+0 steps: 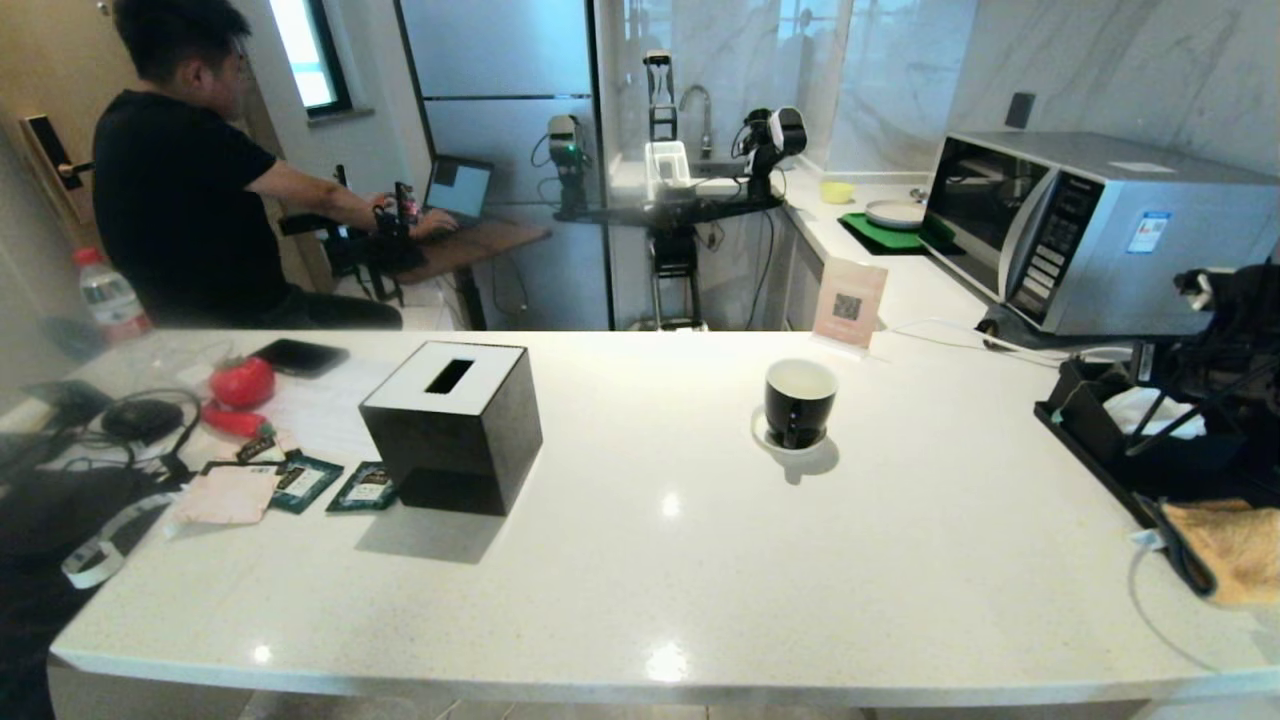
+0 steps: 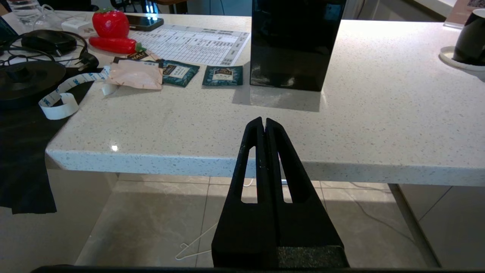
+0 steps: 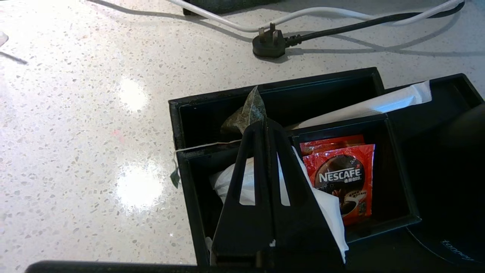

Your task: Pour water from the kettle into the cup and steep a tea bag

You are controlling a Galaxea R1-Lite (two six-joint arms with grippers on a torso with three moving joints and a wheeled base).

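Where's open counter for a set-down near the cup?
Bare: between tissue box and cup, the front strip, and from the cup to the black tray. Crowded: left end with sachets and cables.

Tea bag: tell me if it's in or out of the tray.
Still in. The right gripper is shut on the tea bag, which sits inside the tray compartment.

tissue box (image 1: 452,425) | microwave (image 1: 1090,225) | red sachets (image 3: 341,176) | plug (image 3: 268,46)
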